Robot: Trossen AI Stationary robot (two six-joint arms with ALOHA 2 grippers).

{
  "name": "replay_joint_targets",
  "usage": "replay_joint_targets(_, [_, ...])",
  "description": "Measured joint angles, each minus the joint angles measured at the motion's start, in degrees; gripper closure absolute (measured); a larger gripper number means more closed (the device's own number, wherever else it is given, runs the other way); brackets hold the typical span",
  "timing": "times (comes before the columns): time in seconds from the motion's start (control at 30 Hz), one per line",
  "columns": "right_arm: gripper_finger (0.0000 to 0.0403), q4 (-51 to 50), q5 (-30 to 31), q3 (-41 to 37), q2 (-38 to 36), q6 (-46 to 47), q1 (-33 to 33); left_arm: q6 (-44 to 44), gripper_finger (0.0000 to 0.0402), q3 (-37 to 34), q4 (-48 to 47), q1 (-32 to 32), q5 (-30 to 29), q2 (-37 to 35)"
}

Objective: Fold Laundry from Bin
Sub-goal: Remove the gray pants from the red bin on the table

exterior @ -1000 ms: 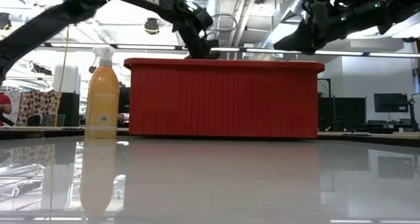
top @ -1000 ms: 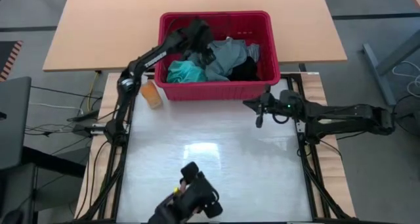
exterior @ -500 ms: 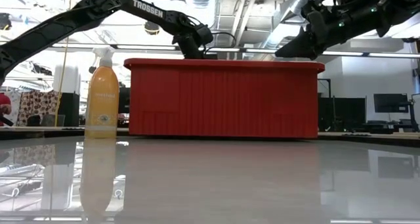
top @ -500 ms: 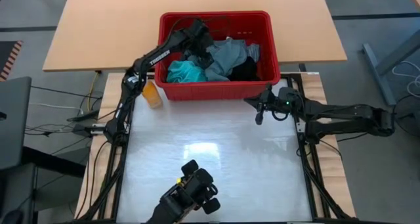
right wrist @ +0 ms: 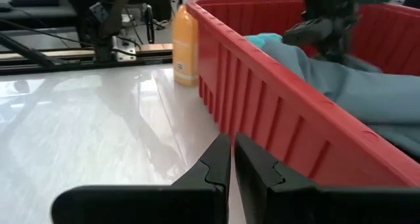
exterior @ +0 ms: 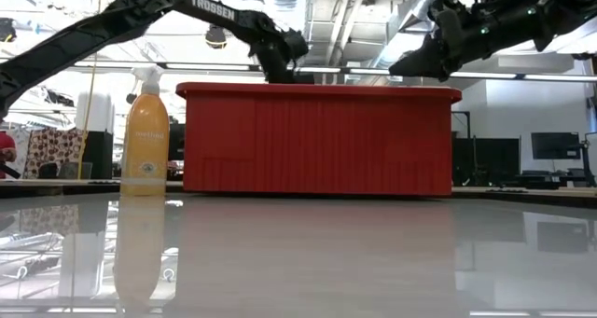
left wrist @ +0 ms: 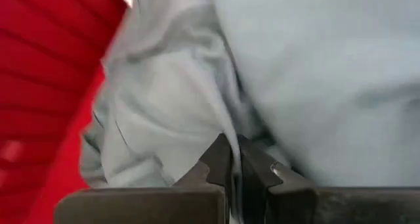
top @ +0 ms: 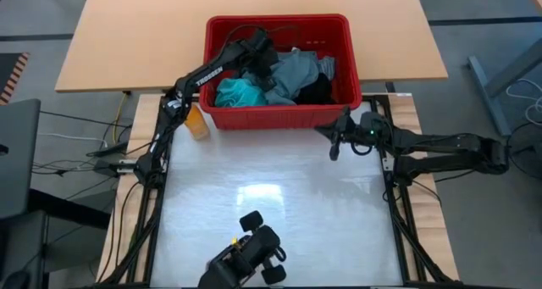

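The red bin (top: 279, 113) stands at the table's far edge with the laundry piled inside. A turquoise garment (top: 240, 92) lies at the left, a grey-green one (top: 298, 71) in the middle and a black one (top: 318, 91) at the right. My left gripper (top: 267, 69) reaches down into the bin from the left, and its fingers are shut in the grey-green garment (left wrist: 315, 73). My right gripper (top: 334, 152) hovers slightly open and holding nothing above the table, just in front of the bin's right front corner (right wrist: 262, 112). My left gripper pinches a crease of the grey-green garment (left wrist: 230, 129) between its two fingertips, coming from above and slanting down into the pile. One layer or several, I cannot tell. The garment still lies on the rest of the laundry in the bin.
An orange spray bottle (top: 196, 121) stands upright on the table by the bin's left front corner. A black device (top: 254, 255) sits at the table's near edge. The white tabletop (top: 279, 196) between them is bare. A wooden table (top: 135, 35) lies behind the bin.
My left gripper has gone down, deeper into the laundry in the bin. The black device at the near edge has shifted slightly nearer.
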Motion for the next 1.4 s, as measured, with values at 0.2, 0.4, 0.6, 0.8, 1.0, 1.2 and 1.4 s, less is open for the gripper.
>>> replay_joint_targets(0.2, [0.0355, 1.89, -0.14, 0.00, 0.00, -0.04, 1.69, 0.91, 0.0401, 0.12, 3.22, -2.38, 0.81, -9.77])
replay_joint_targets(0.4, [0.0355, 2.21, -0.14, 0.00, -0.58, -0.37, 2.96, -1.20, 0.0401, 0.09, 3.98, -5.63, 5.39, -19.58])
replay_joint_targets(0.6, [0.0355, 2.40, -0.16, 0.02, -3.19, -0.75, 4.32, -1.70, 0.0401, 0.09, 7.54, -11.36, 8.65, -27.25])
replay_joint_targets(0.8, [0.0355, 1.49, -0.18, 0.92, -8.31, -0.72, 7.25, -5.20, 0.0401, 0.18, 8.98, -18.24, 14.82, -35.22])
replay_joint_targets(1.0, [0.0355, 1.66, -3.91, 3.70, -12.16, -0.70, 11.69, -7.20, 0.0401, 0.04, -1.45, -27.81, 15.23, -38.86])
replay_joint_targets(1.2, [0.0355, 1.65, -5.47, 5.28, -12.85, -0.67, 16.54, -6.54, 0.0401, -0.04, -9.85, -42.58, 15.05, -39.08])
replay_joint_targets(1.4, [0.0355, 1.48, -5.50, 5.35, -12.16, -0.67, 22.28, -7.74, 0.0401, -5.24, -14.34, -60.44, 3.75, -38.78])
